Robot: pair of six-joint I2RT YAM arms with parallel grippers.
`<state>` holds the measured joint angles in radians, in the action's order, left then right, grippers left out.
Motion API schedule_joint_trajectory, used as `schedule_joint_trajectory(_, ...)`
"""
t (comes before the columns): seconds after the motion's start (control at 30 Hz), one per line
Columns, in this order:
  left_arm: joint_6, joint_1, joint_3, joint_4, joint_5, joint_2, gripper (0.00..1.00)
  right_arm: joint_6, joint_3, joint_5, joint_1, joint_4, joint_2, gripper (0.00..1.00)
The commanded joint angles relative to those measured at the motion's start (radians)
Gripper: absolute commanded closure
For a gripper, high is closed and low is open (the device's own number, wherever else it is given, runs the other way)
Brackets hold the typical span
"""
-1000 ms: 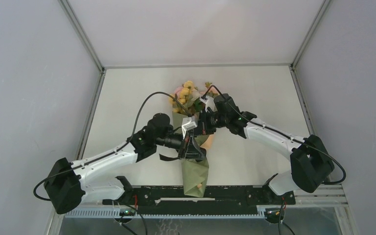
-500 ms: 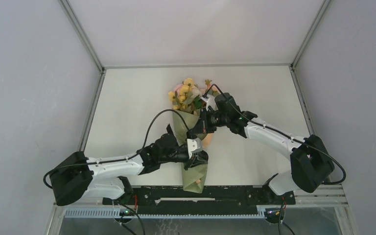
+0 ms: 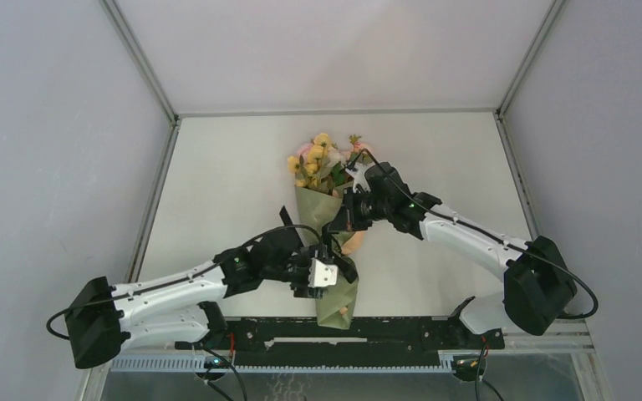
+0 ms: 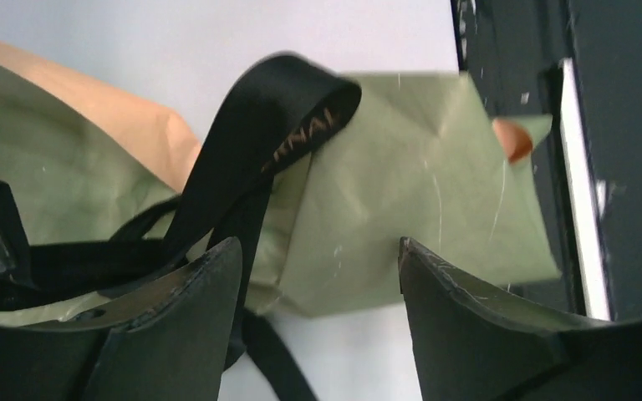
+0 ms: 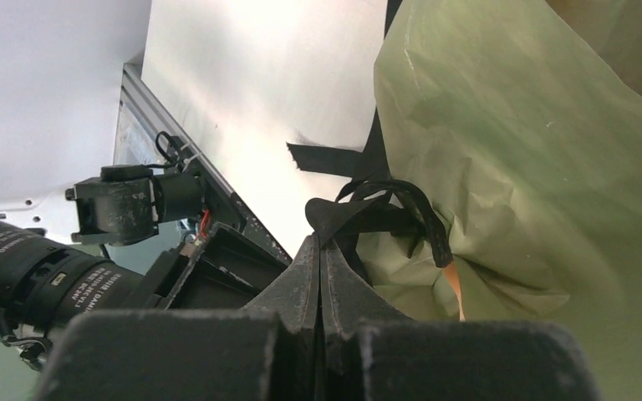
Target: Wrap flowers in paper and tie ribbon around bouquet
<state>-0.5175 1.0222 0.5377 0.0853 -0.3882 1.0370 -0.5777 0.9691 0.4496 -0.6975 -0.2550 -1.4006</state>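
Bouquet (image 3: pixel 313 206) lies flat on the white desk (image 3: pixel 217 184), between the two arms, with its wide end toward the far side and its narrow end reaching the black rail (image 3: pixel 401 330) at the near edge. The flowers (image 3: pixel 322 163), yellow, pink and cream with green leaves, stick out of the wide end. The paper (image 4: pixel 401 192) is olive green, creased and crinkled, and forms a cone. Its peach-orange reverse shows along one folded edge and as a small spot at the narrow tip.

The ribbon (image 4: pixel 259 142) is a flat black band. It stands up in a loop over the paper at mid-length, with a loose end lying on the desk beside the cone.

Left gripper (image 4: pixel 318 251): jaws open, standing apart over the narrow half of the cone with nothing between them. Right gripper (image 5: pixel 318 244): jaws closed, with a flap of the ribbon pinched at the tips.

Stems are fully covered by the paper. From above, the arms and wrist cameras cover the middle of the cone, so the way the ribbon runs around it cannot be traced. The left wrist view cuts off the wide end.

Gold lettering on the ribbon loop ends in "NAL"; the fold hides the rest.
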Motion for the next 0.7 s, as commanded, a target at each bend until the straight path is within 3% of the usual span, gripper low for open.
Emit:
schedule_joint_trajectory(0.0, -0.260, -0.014, 0.104, 0.325, 0.112, -0.039, 0.27, 0.005, 0.008, -0.063, -0.019, -0.010, 0.043, 1.00)
schedule_joint_trajectory(0.03, -0.282, -0.023, 0.125, 0.368, 0.130, -0.052, 0.31, 0.001, 0.008, -0.067, -0.022, -0.006, 0.044, 1.00)
schedule_joint_trajectory(0.07, -0.293, -0.041, 0.143, 0.402, 0.130, -0.076, 0.42, -0.003, 0.008, -0.069, -0.024, -0.001, 0.047, 1.00)
schedule_joint_trajectory(0.13, -0.294, -0.117, 0.160, 0.436, 0.015, -0.148, 0.60, -0.006, 0.008, -0.081, -0.032, -0.002, 0.053, 1.00)
schedule_joint_trajectory(0.2, -0.292, -0.201, 0.142, 0.419, -0.157, -0.223, 0.63, -0.011, 0.008, -0.095, -0.040, -0.002, 0.054, 1.00)
schedule_joint_trajectory(0.27, -0.212, -0.245, 0.106, 0.332, -0.184, -0.267, 0.64, -0.019, 0.007, -0.092, -0.051, 0.013, 0.049, 1.00)
schedule_joint_trajectory(0.33, -0.031, -0.268, 0.073, 0.217, -0.164, -0.265, 0.62, -0.029, 0.008, -0.090, -0.064, 0.019, 0.043, 1.00)
schedule_joint_trajectory(0.5, 0.383, -0.329, 0.081, -0.049, -0.145, -0.101, 0.53, -0.061, 0.008, -0.109, -0.097, 0.017, 0.043, 1.00)
schedule_joint_trajectory(0.67, 0.459, -0.328, -0.014, -0.261, -0.158, -0.059, 0.41, -0.085, 0.008, -0.129, -0.123, 0.022, 0.050, 1.00)
